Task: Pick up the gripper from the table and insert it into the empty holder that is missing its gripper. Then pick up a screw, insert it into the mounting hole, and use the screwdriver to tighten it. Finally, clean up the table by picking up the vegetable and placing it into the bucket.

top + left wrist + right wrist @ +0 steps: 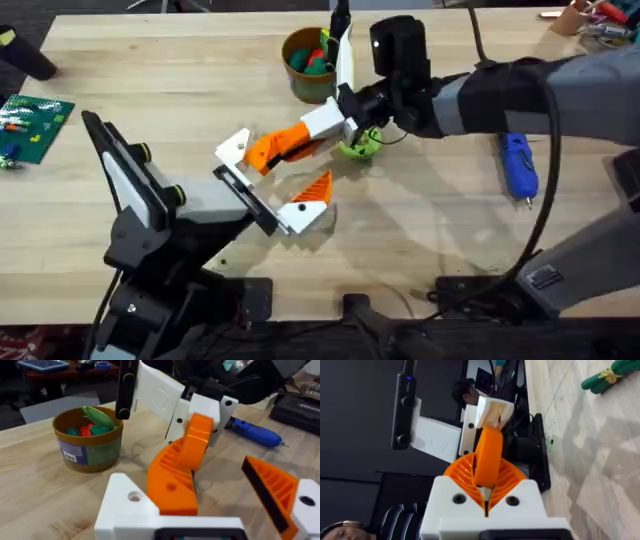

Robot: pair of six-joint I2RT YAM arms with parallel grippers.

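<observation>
**Gripper finger at the holder, right arm carrying it**

Gripper piece is off the table, pinched by its orange wedge in the right gripper, whose ribbed pads are clenched on it. Its long axis runs from that grasp leftward and slightly nearer. The orange base leads, toward the holder, the white mount at the far end of the black plate at the tip of the left arm.

In the overhead view the base lies at, or just beside, that far end. In the left wrist view it sits low against the mount's edge. Whether it has fully seated in the slot I cannot tell.

The left gripper stands spread, its one mounted finger at the plate's near end, well apart from the incoming piece.

The coming move, as I judge it, turns on keeping the base square to the mount and pushing along the piece's own axis, left and near. A tilt would likely jam it.

The vegetable lies just under the right wrist, the bucket beyond it, and the screwdriver to the right.
</observation>
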